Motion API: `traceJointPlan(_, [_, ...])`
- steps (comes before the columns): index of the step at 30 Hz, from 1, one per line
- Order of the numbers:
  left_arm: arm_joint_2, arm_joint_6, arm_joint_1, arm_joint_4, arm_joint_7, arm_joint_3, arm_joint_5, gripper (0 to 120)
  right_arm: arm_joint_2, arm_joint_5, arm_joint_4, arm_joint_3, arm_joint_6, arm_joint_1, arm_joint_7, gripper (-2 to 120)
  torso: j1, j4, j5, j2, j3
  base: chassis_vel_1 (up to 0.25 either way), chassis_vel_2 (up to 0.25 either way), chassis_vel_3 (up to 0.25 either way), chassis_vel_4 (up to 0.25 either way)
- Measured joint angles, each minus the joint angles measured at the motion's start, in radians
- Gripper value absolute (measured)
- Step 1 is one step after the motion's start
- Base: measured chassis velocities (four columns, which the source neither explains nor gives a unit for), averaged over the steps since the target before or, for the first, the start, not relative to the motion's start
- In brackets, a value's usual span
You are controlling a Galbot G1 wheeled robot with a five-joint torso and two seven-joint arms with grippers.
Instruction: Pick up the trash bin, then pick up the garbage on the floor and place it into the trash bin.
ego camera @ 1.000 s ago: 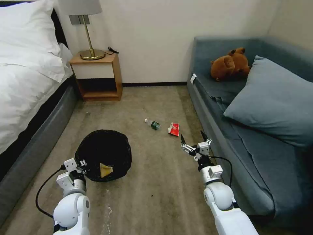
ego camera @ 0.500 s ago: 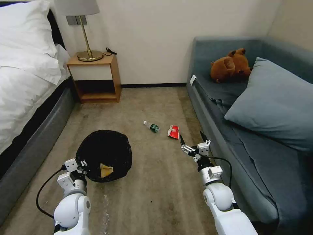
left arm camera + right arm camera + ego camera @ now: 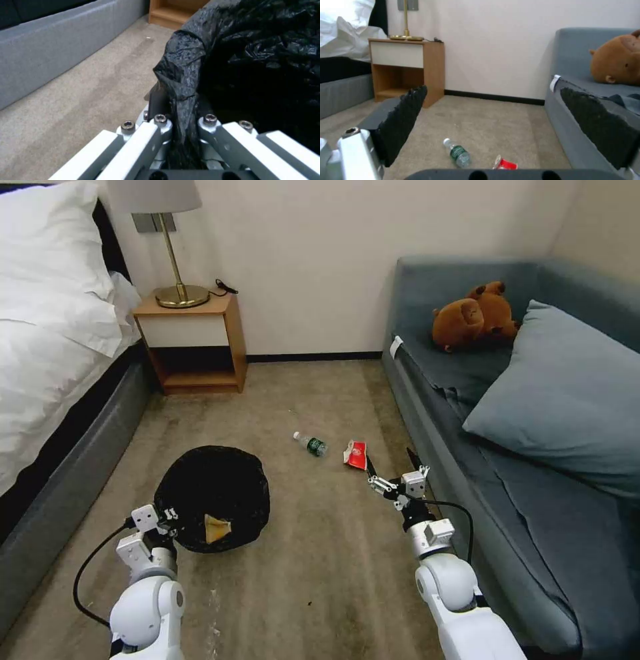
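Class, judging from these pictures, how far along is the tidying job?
Done: the left pincer grips the trash bin by its bag rim, and a tan piece lies inside. In hand: the open right pincer hovers near the red packet. Left: packet and bottle on the floor.

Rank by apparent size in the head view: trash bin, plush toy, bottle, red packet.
1. Trash bin
2. Plush toy, though it sits farther away
3-4. Bottle and red packet look alike; unranked.

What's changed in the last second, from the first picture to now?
The whole head view shifted, so the camera moved. The open right gripper is nearer the red-and-white packet. The left gripper stays shut on the trash bin; the bottle lies unmoved.
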Motion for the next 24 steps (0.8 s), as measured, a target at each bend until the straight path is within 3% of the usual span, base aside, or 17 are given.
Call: traceJointPlan(24, [0.000, 0.000, -0.001, 0.004, 0.001, 0.000, 0.000, 3, 0.002, 0.000, -0.008, -0.001, 0.001, 0.001, -0.004, 100, 0.000, 0.0000, 0.0000, 0.000, 0.000, -0.027, 0.024, 0.025, -0.029])
